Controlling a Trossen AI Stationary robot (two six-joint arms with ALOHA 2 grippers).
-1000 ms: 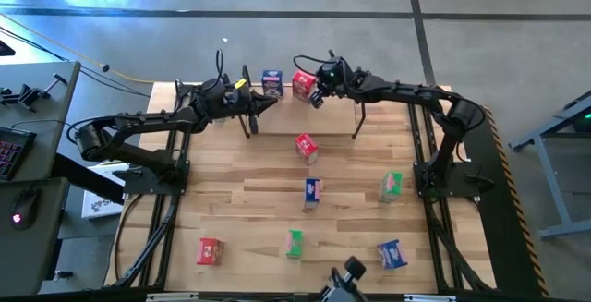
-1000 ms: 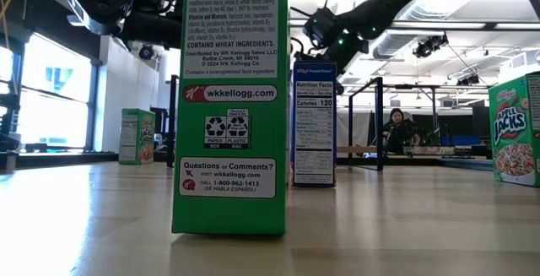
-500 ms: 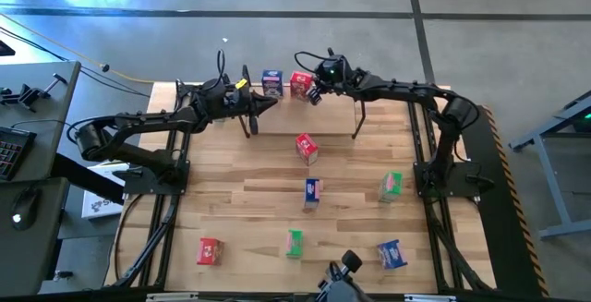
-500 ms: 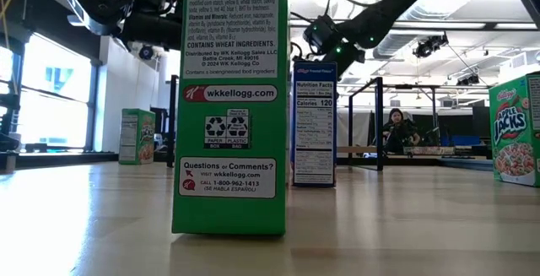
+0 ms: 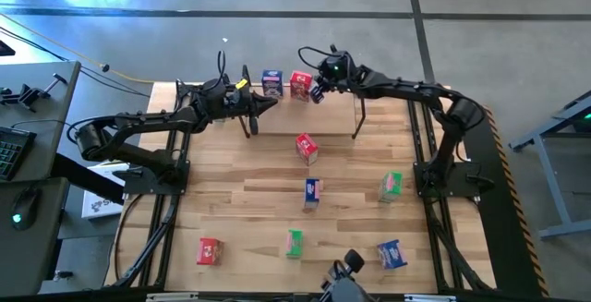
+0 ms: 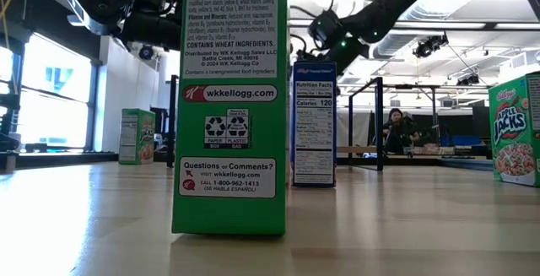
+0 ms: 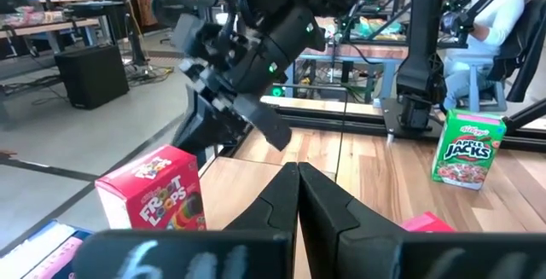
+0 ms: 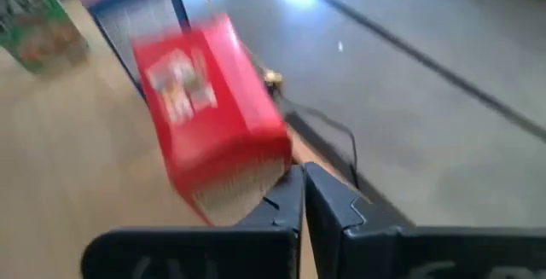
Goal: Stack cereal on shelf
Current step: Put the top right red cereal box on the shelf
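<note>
From above, we take the narrow light wooden shelf board on black wire supports [image 5: 305, 110] as our mark. It stands at the far edge of the plank counter [image 5: 240, 200]. On it sit a small blue cardboard cereal box [image 5: 271, 83] and, just beside that, a small red cardboard cereal box [image 5: 300, 85]. The right gripper [image 5: 318, 92] hangs next to the red box, its jaws pressed together on nothing. The left gripper [image 5: 270, 104] hovers at the shelf's left end — jaws likewise closed and empty.

In front of the shelf, six more boxes stand scattered on the counter.

At counter level, a tall green box [image 6: 229, 99] fills the near view, well in front of the shelf.

The left wrist view shows the red box [image 7: 158, 189] atop the shelf, the right gripper [image 7: 256, 121] just beside it.

The right wrist view — blurred — shows the red box [image 8: 213, 117] close ahead.
</note>
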